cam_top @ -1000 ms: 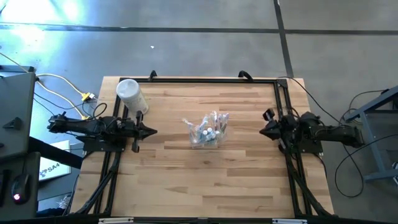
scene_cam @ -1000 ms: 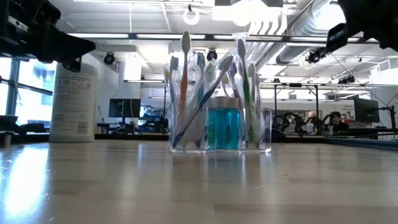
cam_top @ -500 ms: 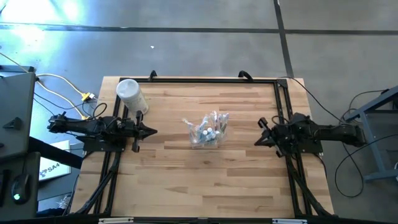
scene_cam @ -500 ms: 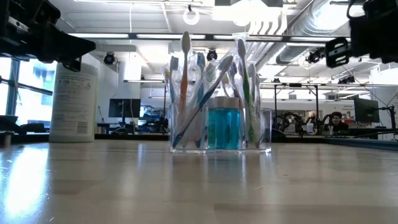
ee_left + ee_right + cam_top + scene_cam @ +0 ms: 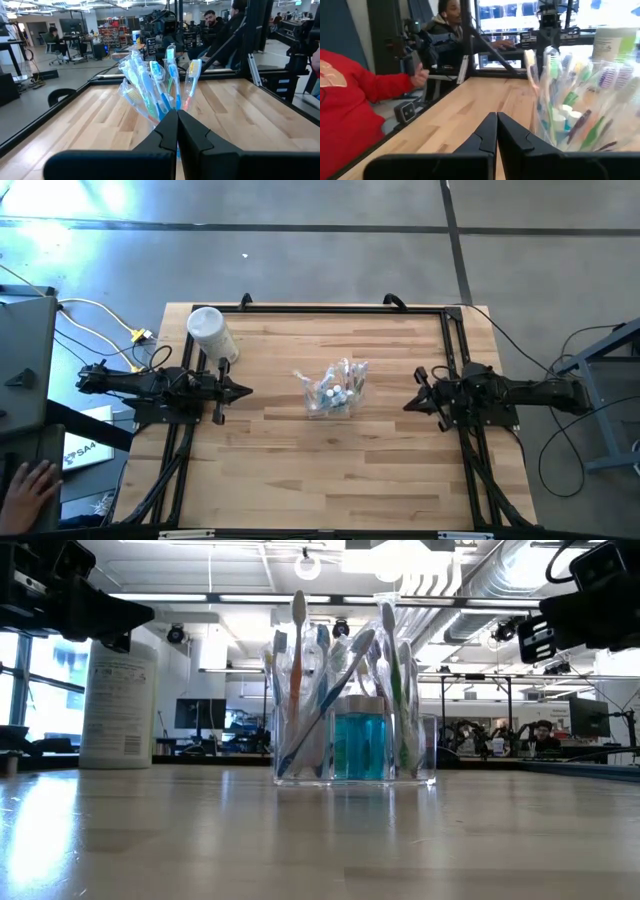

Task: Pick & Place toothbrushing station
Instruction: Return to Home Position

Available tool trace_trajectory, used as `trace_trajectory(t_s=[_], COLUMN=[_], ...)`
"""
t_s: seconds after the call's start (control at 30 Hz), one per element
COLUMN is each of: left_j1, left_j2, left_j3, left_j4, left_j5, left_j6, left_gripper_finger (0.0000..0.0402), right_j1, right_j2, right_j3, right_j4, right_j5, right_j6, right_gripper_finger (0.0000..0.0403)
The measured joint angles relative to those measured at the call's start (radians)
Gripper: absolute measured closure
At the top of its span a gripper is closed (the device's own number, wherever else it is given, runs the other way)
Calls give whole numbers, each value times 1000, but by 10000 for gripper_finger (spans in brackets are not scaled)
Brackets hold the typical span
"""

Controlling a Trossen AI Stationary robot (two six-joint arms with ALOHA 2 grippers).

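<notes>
Step in hand reads as the return to home: brushes are in, both grippers carry nothing.

Left gripper (image 5: 240, 390) sits at the table's (image 5: 300, 470) left edge, arm low & stretched flat along its frame, aimed twd centre. Its fingers (image 5: 167, 132) are pressed together w/ nothing between. Right gripper (image 5: 410, 404) mirrors it at the right edge, fingers (image 5: 487, 132) likewise pressed together, well apart from the load.

Between them, mid-table, the toothbrushing station (image 5: 335, 390) stands upright, packed w/ toothbrushes (image 5: 298, 660) bristles up, plus a blue bottle (image 5: 358, 745). Farther back, near the left arm, is a white tub (image 5: 210, 330). Off the table, a person's hand (image 5: 25, 485) shows by the left corner & a person in red (image 5: 345, 100) sits beyond the edge.

Next move, as I judge it: no grasp needed, just settle the right arm at rest, staying clear of the station.
</notes>
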State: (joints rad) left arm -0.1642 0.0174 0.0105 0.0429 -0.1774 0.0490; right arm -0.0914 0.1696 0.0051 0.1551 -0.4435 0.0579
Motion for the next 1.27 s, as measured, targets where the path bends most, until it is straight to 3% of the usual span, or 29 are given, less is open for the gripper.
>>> trace_trajectory(t_s=[0.27, 0.43, 1.03, 1.27], left_j1=[0, 0, 0, 0], left_j2=[0, 0, 0, 0], left_j3=[0, 0, 0, 0], left_j4=[0, 0, 1, 1], left_j5=[1, 2, 3, 3], left_j6=[0, -1, -1, -2], left_gripper_finger=[401, 401, 401, 401], right_j1=[0, 0, 0, 0], right_j2=[0, 0, 0, 0], right_j3=[0, 0, 0, 0], right_j4=[2, -26, -40, -44], right_j5=[202, 175, 237, 351], right_j6=[22, 46, 73, 73], right_gripper_finger=[400, 400, 400, 400])
